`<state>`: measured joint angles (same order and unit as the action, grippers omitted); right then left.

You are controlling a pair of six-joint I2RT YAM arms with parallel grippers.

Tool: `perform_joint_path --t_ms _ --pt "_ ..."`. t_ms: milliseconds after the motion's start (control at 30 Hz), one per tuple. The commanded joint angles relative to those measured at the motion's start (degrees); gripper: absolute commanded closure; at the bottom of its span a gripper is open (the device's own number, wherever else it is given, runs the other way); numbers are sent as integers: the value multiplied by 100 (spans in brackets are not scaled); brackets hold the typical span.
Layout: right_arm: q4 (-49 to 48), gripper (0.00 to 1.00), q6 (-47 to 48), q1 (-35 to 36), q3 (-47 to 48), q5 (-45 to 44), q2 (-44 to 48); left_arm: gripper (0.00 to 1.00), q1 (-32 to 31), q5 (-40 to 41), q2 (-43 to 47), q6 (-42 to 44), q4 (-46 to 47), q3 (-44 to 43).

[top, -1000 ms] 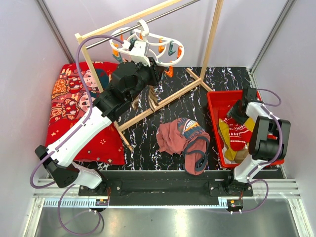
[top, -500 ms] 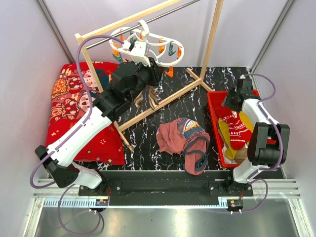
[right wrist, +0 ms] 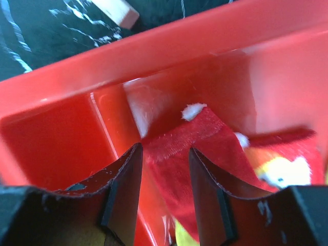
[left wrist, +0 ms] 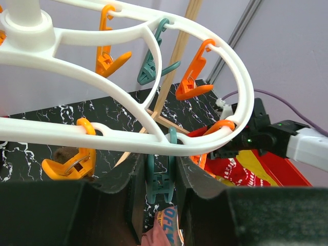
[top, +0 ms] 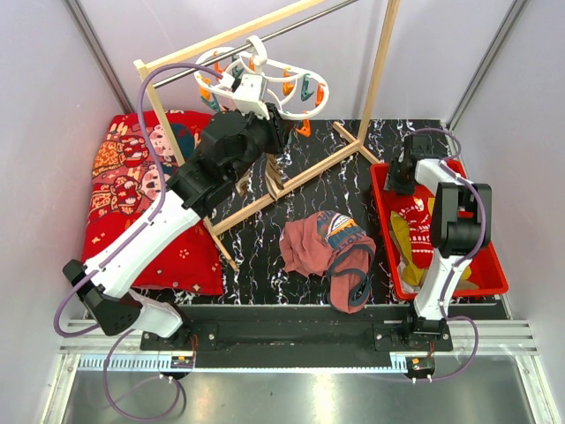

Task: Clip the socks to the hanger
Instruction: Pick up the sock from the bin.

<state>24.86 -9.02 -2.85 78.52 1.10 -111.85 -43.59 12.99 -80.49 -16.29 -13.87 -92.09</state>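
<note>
Socks heaped right; white pegged hanger aloft

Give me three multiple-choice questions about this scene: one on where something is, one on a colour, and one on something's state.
1. On which side of the table is the red bin?
A) left B) middle C) right
2. What colour is the peg that the left gripper clamps?
A) orange B) white C) teal
3. How does the rust garment lie?
A) folded flat B) crumpled C) rolled up

Answers: C, the top view shows it at the right edge; C, teal plastic shows between the fingers; B, it is a bunched heap.
</note>
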Motion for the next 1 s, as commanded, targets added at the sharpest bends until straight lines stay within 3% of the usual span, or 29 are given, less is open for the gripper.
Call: perform_joint_path --t_ms 0,233,433,667,967 --pt "492 51 85 66 392 -258 -476 100 0 45 -28 91 68 -151" --pt "748 57 -4 74 401 -576 -645 100 -9 45 -37 83 33 -151" --pt "766 81 -118 74 409 -445 119 100 0 -16 -20 21 16 -186" --pt "766 96 -320 74 348 -251 900 100 0 -34 33 -14 24 -221" --pt "713 100 -443 74 181 -128 2087 100 0 -86 16 -67 16 -318"
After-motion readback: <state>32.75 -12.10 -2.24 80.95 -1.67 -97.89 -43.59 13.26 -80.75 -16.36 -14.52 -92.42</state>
